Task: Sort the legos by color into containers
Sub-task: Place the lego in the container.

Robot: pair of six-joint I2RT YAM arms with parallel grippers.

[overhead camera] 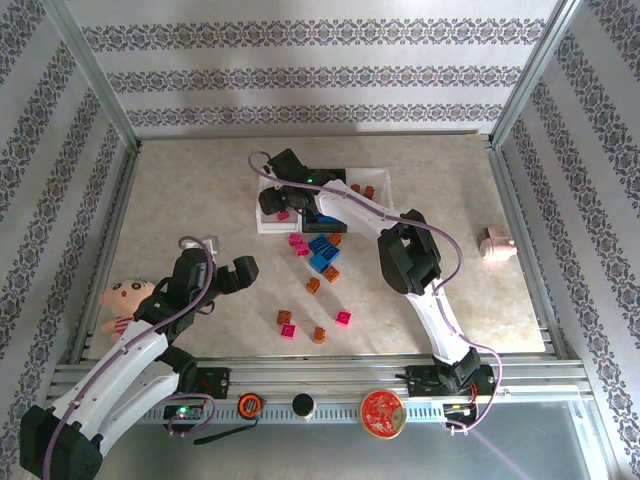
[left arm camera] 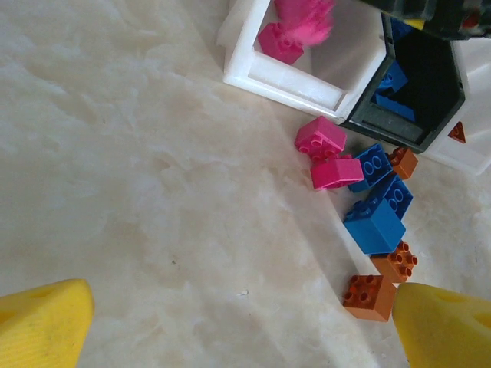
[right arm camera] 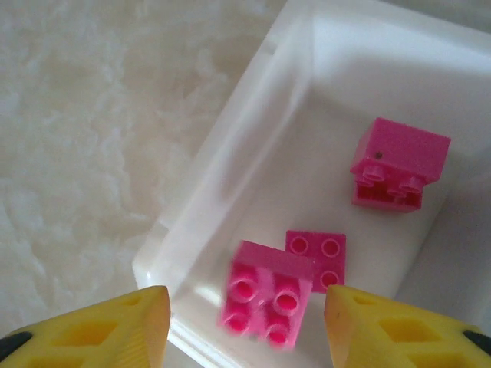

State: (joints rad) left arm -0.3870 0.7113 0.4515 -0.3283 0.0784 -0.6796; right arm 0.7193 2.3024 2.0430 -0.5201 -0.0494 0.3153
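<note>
My right gripper [right arm camera: 245,333] is open above the left white tray [right arm camera: 230,161]. A blurred magenta lego [right arm camera: 268,304] hangs loose between its yellow fingers, touching neither. Two more magenta legos [right arm camera: 399,162] lie in that tray. From above, the right gripper [overhead camera: 275,205] sits over the left of three trays: white [overhead camera: 268,224], black [overhead camera: 330,178], white [overhead camera: 378,180]. My left gripper [overhead camera: 220,268] is open over bare table. Ahead of the left gripper [left arm camera: 245,337] lie loose magenta [left arm camera: 321,138], blue [left arm camera: 374,226] and orange [left arm camera: 368,297] legos.
A striped doll [overhead camera: 125,300] lies at the left edge and a pale pink lump [overhead camera: 495,243] at the right. More loose legos [overhead camera: 319,335] sit near the front. Blue legos [left arm camera: 393,77] lie in the black tray [left arm camera: 430,84]. Metal rails frame the table.
</note>
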